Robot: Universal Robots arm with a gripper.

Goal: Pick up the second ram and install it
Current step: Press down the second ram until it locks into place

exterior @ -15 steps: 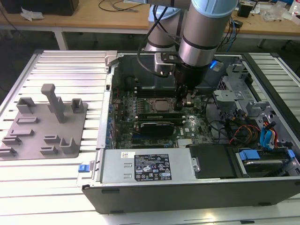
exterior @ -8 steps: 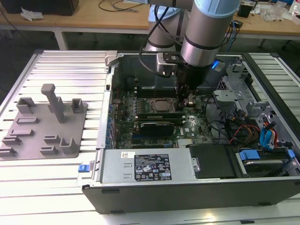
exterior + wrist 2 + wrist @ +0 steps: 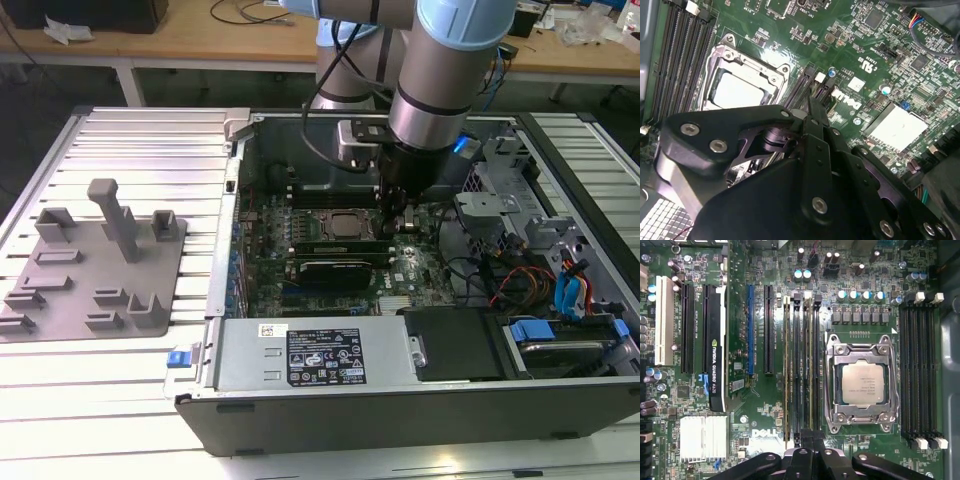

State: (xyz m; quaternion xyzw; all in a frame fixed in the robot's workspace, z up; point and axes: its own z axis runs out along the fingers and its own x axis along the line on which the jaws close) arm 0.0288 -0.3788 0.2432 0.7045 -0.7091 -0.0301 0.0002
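Observation:
In the first wrist view the second ram (image 3: pixel 810 365) shows edge-on as a thin green line standing in a black slot beside the processor socket (image 3: pixel 862 383). Another thin green stick (image 3: pixel 786 365) stands two slots over. My gripper (image 3: pixel 808 436) is at the near end of this slot bank, its dark fingers pressed together right over the ram's end. The second wrist view shows the gripper (image 3: pixel 814 105) with no gap between its fingers and the tip down at the slots. In the exterior view the gripper (image 3: pixel 400 222) reaches down inside the open computer case (image 3: pixel 230 250).
A black graphics card (image 3: pixel 715 340) stands upright in a slot beyond the ram bank. Several empty black slots (image 3: pixel 917 375) lie on the socket's other side. On the exterior view's left a grey holder fixture (image 3: pixel 100 260) sits on the slatted table. Cables and drive bays (image 3: pixel 560 290) crowd the case's right.

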